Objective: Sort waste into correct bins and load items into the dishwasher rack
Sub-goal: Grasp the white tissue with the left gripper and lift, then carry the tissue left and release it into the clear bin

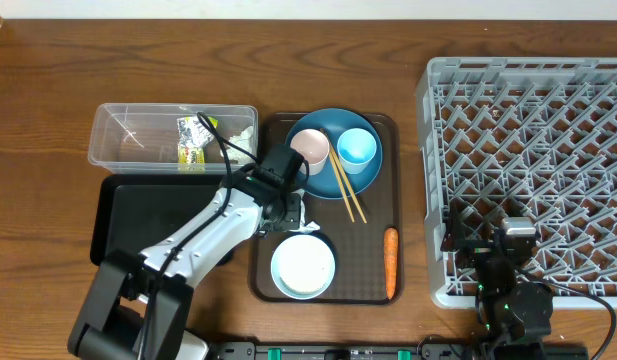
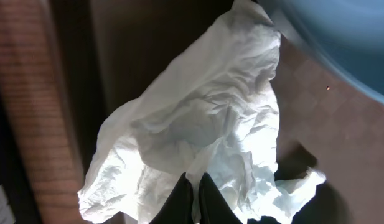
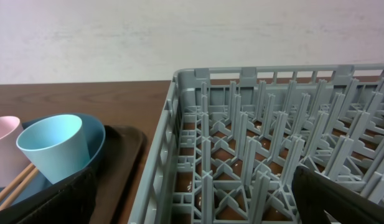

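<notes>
1. Napkin (image 2: 198, 118), white and crumpled, is pinched between the closed jaws of the left gripper (image 2: 193, 194), low over the brown tray (image 1: 273, 135).
2. Right gripper (image 3: 198, 194) stands wide apart and holds nothing, at the grey rack (image 1: 528, 120).
3. Clear tub (image 1: 128, 140) holds a printed wrapper (image 1: 193, 140) and white paper.
4. On the brown tray are two cups, pink cup (image 1: 309, 147) and light blue cup (image 1: 356, 148), in one blue dish (image 1: 338, 178). There are also two chopsticks (image 1: 346, 188), one bowl (image 1: 303, 265) and one carrot (image 1: 390, 262).

The left arm (image 1: 203, 235) is showing white links between black joints, a black cable (image 1: 225, 155) looping by its wrist. The left gripper (image 2: 193, 182) is showing slim dark fingers. The right arm (image 1: 503, 265) is looking all black, green lights (image 1: 485, 291) glowing.
</notes>
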Robot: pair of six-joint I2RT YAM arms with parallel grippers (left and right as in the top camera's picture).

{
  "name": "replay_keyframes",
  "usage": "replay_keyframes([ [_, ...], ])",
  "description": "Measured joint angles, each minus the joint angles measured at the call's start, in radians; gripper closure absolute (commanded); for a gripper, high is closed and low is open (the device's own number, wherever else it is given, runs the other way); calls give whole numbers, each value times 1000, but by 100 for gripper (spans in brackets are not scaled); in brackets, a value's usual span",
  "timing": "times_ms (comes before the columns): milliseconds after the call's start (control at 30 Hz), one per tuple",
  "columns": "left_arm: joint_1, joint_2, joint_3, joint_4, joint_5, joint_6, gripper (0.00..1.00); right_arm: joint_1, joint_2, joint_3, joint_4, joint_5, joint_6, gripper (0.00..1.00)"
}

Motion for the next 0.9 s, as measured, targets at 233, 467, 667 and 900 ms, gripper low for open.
replay_keyframes([
  [233,49,-175,38,-3,0,0,93,0,0,0,0,0,0,1],
  [467,164,-384,50,4,-3,0,94,0,0,0,0,0,0,1],
  [667,307,-443,50,61,-53,0,93,0,0,0,0,0,0,1],
  [900,436,-377,50,186,-145,0,93,0,0,0,0,0,0,1],
])
